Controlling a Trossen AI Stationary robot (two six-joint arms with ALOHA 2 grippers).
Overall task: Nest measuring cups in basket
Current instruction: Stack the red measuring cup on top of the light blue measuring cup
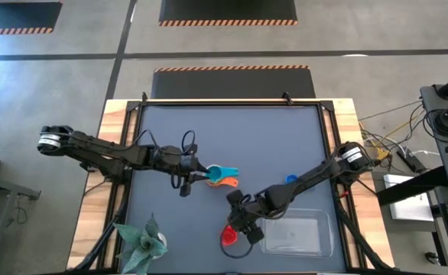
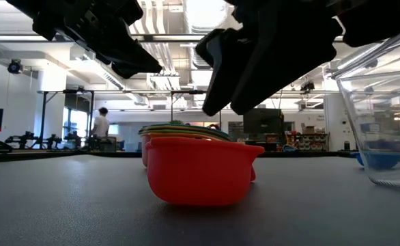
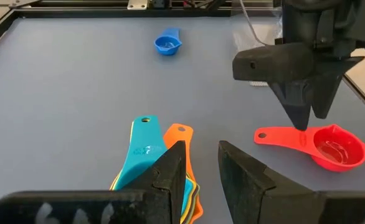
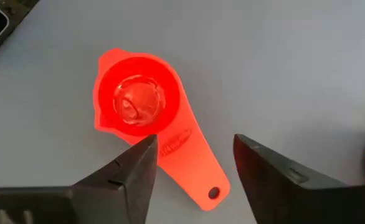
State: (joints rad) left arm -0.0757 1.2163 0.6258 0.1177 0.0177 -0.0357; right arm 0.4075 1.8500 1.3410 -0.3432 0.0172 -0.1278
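Right wrist view: right gripper fingers spread open above red cup, touching nothing.

Both arms are dark, nearly black, built of slim jointed segments. The left arm has a silver-ringed joint at its outer end, and black cables loop loosely near its wrist. The right arm carries a matching silver-and-white ring at its shoulder joint. Each gripper's fingers are matte black, wedge-shaped, tapering to blunt angular tips with flat inner faces.
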